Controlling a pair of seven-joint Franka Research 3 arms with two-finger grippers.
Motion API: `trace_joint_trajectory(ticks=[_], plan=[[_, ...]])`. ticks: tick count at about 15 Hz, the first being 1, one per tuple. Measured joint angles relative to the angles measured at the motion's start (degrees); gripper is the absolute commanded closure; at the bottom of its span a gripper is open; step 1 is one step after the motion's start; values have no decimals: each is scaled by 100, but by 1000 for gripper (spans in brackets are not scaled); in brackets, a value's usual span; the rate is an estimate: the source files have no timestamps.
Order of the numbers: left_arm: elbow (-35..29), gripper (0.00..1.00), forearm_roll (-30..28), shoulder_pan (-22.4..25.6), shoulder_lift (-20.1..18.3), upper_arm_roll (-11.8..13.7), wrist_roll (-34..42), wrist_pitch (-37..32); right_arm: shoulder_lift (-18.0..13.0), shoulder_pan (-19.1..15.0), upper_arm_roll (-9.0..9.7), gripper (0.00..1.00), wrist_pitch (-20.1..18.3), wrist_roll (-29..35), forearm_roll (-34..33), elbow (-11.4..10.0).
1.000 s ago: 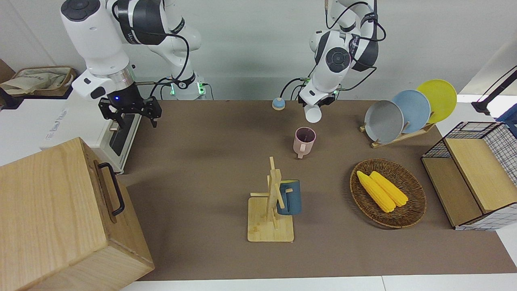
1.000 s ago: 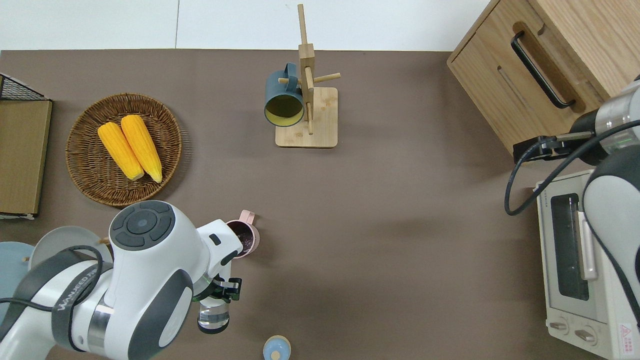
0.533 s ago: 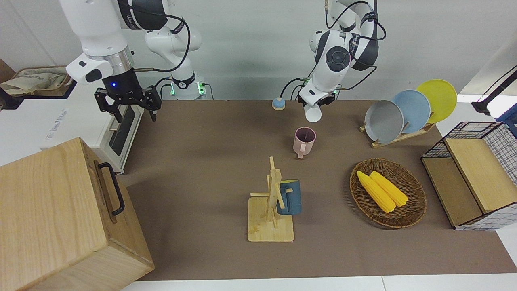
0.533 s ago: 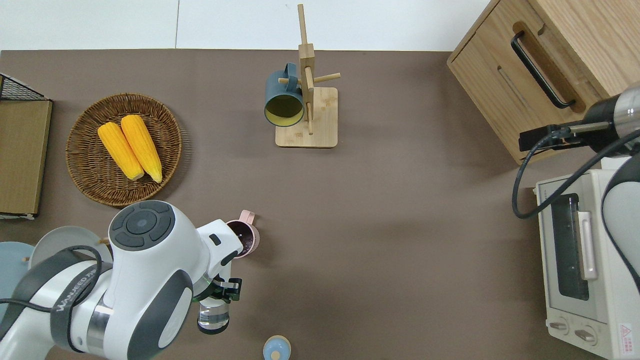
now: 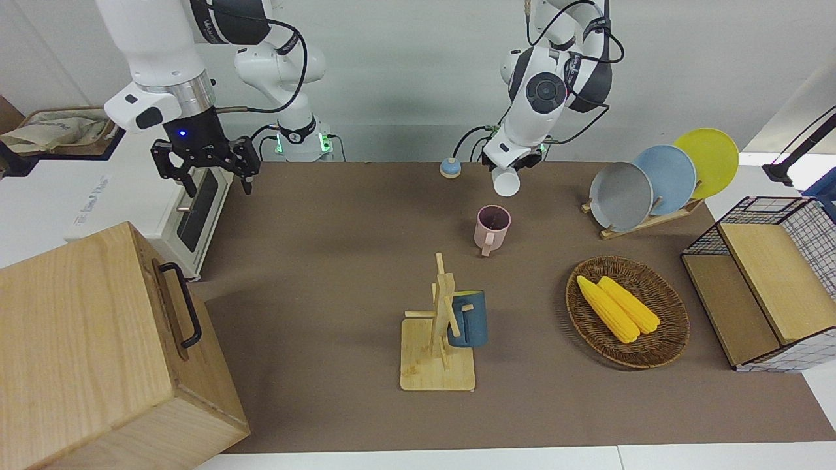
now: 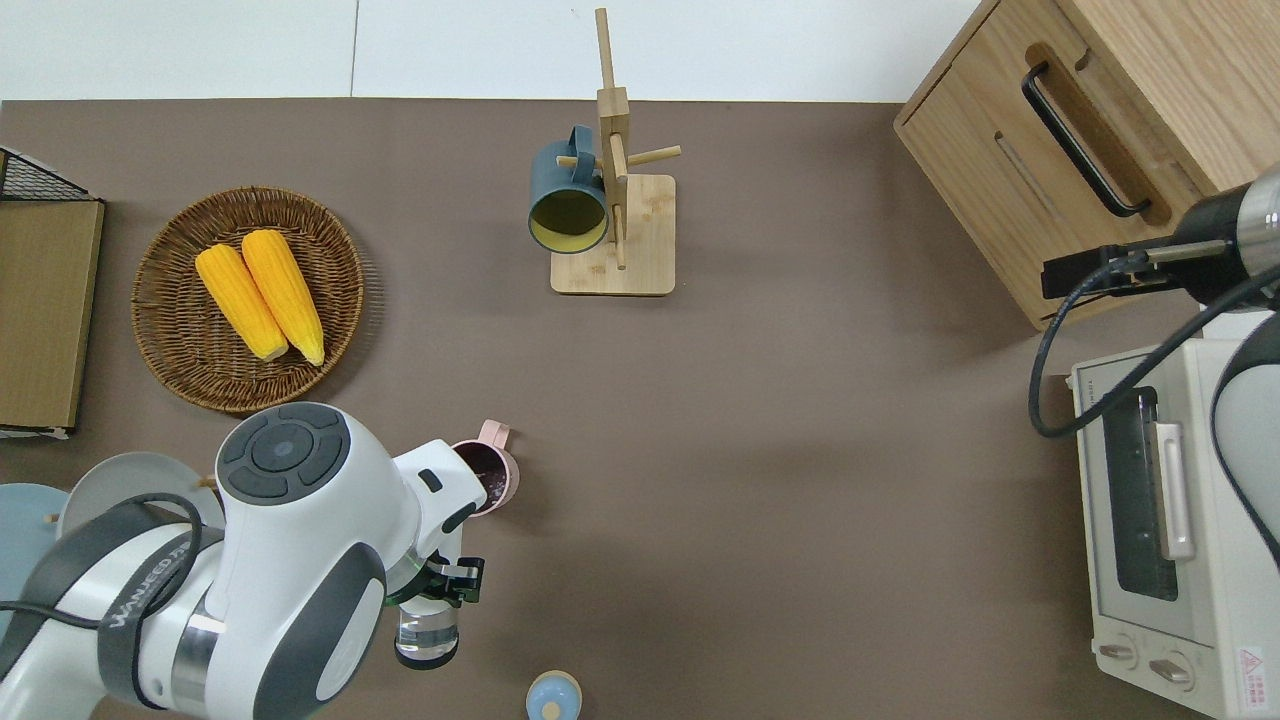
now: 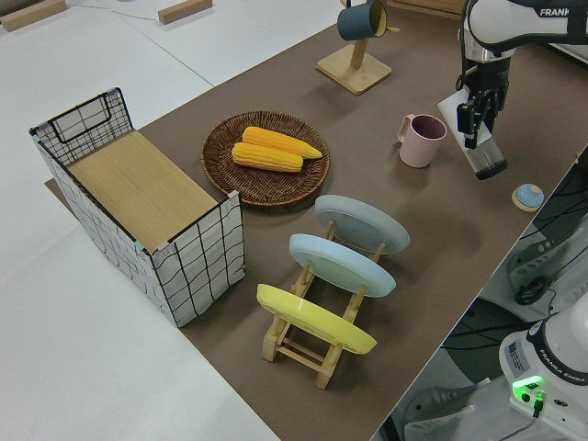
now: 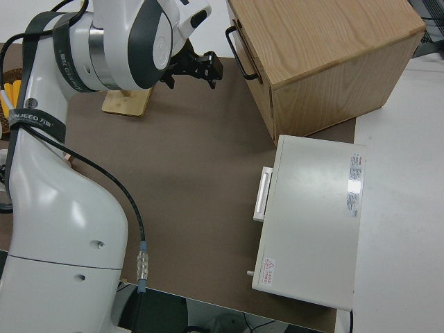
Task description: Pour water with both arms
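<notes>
Glass cup | pinched by left tool | tilted beside pink mug | right tool spread

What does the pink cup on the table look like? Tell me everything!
The pink cup is a plain, smooth mug with one loop handle on the side turned away from the robots. It stands upright on the brown table, mouth open to the top, and its inside looks dark purple. Nothing grips it. The left gripper holds a clear glass cup tipped toward it from the robots' side. The wicker basket of corn lies farther from the robots.
</notes>
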Motion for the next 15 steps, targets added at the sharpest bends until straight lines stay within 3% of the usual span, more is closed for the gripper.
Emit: trace_joint_trajectory(ticks=[7, 15], plan=[[-1, 1000, 0, -1, -130, -14, -52, 75, 0, 0, 0, 11, -1, 0, 0, 0], [-856, 1000, -216, -7, -772, -37, -84, 1220, 0, 0, 0, 11, -2, 0, 0, 0]])
